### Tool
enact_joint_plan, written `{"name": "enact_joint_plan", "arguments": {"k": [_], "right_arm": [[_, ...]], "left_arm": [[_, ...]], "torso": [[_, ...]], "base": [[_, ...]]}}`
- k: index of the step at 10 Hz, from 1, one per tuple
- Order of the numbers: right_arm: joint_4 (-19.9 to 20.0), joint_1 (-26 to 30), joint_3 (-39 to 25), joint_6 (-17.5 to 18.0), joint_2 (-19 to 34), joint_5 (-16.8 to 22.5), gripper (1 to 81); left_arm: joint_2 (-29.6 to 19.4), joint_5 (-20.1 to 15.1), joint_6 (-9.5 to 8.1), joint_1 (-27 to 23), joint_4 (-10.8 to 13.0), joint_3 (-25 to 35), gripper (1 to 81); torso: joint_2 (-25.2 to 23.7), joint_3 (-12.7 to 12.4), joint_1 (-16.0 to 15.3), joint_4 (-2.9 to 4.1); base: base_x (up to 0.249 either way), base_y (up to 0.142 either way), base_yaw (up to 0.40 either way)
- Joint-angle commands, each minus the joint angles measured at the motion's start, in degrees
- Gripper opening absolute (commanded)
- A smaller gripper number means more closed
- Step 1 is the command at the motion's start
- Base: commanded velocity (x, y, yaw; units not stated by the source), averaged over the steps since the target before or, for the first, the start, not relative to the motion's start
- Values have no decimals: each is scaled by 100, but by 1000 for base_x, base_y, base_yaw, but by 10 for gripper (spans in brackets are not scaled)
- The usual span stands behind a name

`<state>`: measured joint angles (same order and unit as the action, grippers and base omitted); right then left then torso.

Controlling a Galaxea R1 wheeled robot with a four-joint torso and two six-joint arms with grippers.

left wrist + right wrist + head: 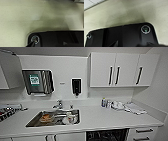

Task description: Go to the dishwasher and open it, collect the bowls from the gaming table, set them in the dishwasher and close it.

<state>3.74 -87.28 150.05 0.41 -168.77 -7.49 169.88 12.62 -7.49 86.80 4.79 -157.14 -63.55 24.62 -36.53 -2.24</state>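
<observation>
dishwasher (107,135) cut off by head view's lower edge, dark racked interior barely legible; items in sink (35,122) too blurred to identify; small bottles (105,103) on counter unreadable

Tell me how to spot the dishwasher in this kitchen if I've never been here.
Find the white counter with the steel sink set in it. Look below the counter's front edge, to the right of the sink, just left of the drawers. The dishwasher is the dark opening with racks inside, unlike the white fronts on either side.
</observation>
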Motion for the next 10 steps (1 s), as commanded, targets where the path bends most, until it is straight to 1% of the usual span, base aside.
{"name": "enact_joint_plan", "arguments": {"k": [1,2,3,4,5,7,8,10], "right_arm": [[-40,364,-12,-33,16,248,811],[-75,365,-12,-33,-2,248,811],[-111,365,-12,-33,-19,248,811],[-119,365,-12,-33,-19,248,811],[-119,365,-12,-24,-19,248,811],[-146,365,-12,-33,-19,256,811],[-146,382,-12,-33,-19,256,811],[-163,409,-12,-33,-28,265,811]], "left_arm": [[-23,-207,28,-360,75,-28,811],[-23,-207,28,-360,75,-28,811],[-32,-207,28,-360,75,-28,811],[-23,-207,28,-360,75,-28,811],[-15,-207,28,-360,75,-36,811],[-15,-207,28,-360,75,-28,811],[-15,-207,28,-360,75,-28,811],[-15,-207,28,-360,75,-37,811]], "torso": [[547,0,352,0],[759,-172,487,0],[967,-187,623,0],[1163,-314,747,0],[1373,-528,881,0],[1745,-710,1121,0],[1948,-433,1257,0],[2335,-512,1510,0]], "base": [[0,0,0],[0,0,0],[0,0,0],[0,0,0],[0,0,0],[0,0,0],[0,0,0],[0,0,0]]}}
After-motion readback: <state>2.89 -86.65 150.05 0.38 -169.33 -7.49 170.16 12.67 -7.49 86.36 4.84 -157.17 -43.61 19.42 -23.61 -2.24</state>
